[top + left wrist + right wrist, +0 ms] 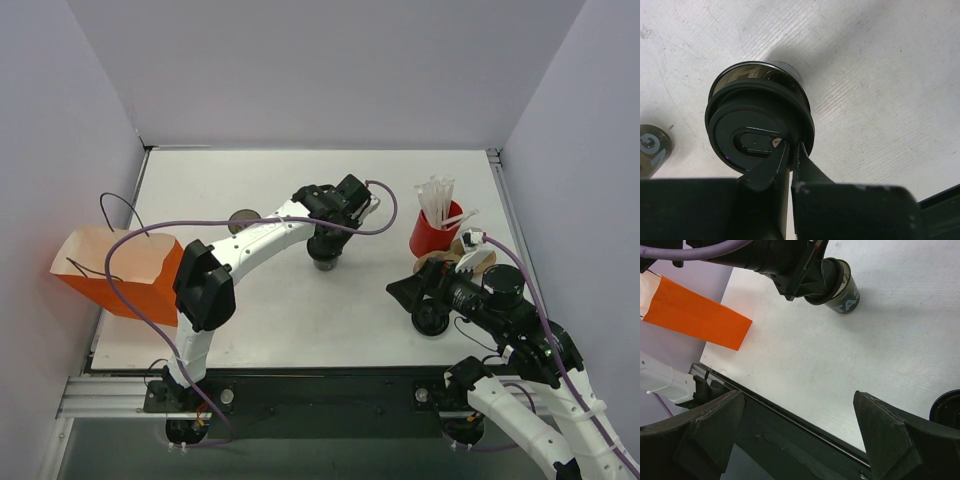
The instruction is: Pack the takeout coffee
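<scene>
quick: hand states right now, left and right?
Left hand: closed, pinching the lid rim of the takeout coffee.
Right hand: open, holding nothing.

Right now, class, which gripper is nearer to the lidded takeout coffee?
Left. The left gripper is closed on the lid rim of the takeout coffee; the right gripper stands open, apart, to its right.

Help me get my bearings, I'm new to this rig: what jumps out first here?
The orange paper bag at the far left stands out most. In the middle, the left gripper pinches the black lid rim of the takeout coffee. On the right, a red cup full of white sticks stands by the open right gripper.
</scene>
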Available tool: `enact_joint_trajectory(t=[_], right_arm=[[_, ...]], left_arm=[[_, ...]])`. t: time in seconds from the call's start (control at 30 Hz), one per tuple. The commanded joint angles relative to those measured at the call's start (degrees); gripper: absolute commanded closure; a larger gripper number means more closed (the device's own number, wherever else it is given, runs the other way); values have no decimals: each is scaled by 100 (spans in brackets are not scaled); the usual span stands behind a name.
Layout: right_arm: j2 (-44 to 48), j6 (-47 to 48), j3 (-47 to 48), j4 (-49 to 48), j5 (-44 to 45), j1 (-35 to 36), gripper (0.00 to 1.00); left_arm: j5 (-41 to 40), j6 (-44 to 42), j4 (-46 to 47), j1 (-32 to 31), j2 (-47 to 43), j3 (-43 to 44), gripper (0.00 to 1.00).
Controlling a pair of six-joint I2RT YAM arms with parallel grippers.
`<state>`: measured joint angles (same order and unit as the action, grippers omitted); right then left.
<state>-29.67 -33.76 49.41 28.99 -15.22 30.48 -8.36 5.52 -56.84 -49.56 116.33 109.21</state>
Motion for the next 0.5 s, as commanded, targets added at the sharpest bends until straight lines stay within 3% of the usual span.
enact_joint_trajectory(t=[0.0,0.47], right_arm=[[32,45,183,19,99,28,2],[40,80,271,115,134,28,2]], left_arm=[[-43,2,-64,-19,30,320,89],[-43,-7,-99,-45,223,479,85]])
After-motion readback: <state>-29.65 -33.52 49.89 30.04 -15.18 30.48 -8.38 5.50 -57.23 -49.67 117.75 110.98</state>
